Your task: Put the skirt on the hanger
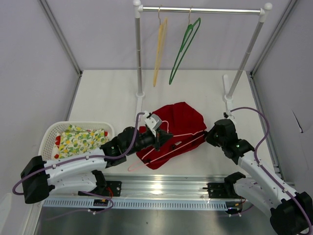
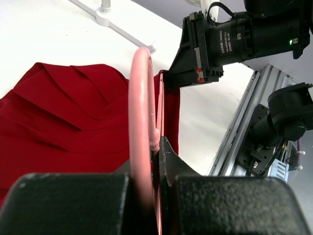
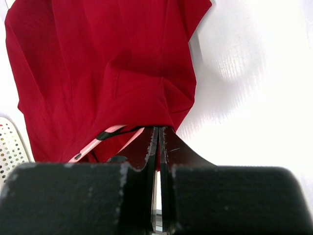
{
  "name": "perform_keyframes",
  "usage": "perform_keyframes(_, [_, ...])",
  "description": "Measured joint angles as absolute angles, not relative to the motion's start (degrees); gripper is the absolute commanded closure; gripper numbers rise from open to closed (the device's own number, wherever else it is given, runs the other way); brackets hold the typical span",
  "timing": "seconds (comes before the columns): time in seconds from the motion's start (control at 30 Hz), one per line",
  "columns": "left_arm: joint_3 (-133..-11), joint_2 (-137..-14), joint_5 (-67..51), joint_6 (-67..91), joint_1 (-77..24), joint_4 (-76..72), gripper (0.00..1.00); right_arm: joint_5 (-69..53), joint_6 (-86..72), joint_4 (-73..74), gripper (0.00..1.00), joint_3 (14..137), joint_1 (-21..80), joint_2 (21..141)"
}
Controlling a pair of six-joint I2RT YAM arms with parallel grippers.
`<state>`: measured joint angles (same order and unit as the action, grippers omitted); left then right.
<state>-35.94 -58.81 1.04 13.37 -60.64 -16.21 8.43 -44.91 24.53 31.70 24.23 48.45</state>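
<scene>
From above, the skirt [image 1: 183, 120] lies crumpled on the counter [image 1: 112, 93], with the hanger [image 1: 168, 152] slanting across its near half. The left claw [image 1: 159, 138] is over the skirt's middle and the right claw [image 1: 209, 134] at its right.

Left wrist: the left claw [image 2: 159, 147] is clenched on the hanger [image 2: 139, 112] above the skirt [image 2: 63, 122].

Right wrist: the right claw [image 3: 159, 134] is clenched at the skirt's [image 3: 107, 58] hem, grasping the cloth by the hanger's [image 3: 93, 147] end.

The top camera looks down from above and behind the arms, over the whole table [image 1: 112, 93] toward the far rail [image 1: 205, 9]. Each wrist camera sits close behind its own fingers, low over the table; the left one faces the right arm [image 2: 254, 29]. All three share the skirt [image 1: 183, 120] and hanger [image 2: 139, 122].
</scene>
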Motion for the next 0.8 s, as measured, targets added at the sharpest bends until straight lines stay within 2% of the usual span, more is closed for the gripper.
perform_keyframes(0.8, [-35.1, -67.3, 1.3, 17.2, -60.2, -27.8, 1.0, 8.2, -44.1, 27.6, 1.0, 31.7, 21.8, 47.0])
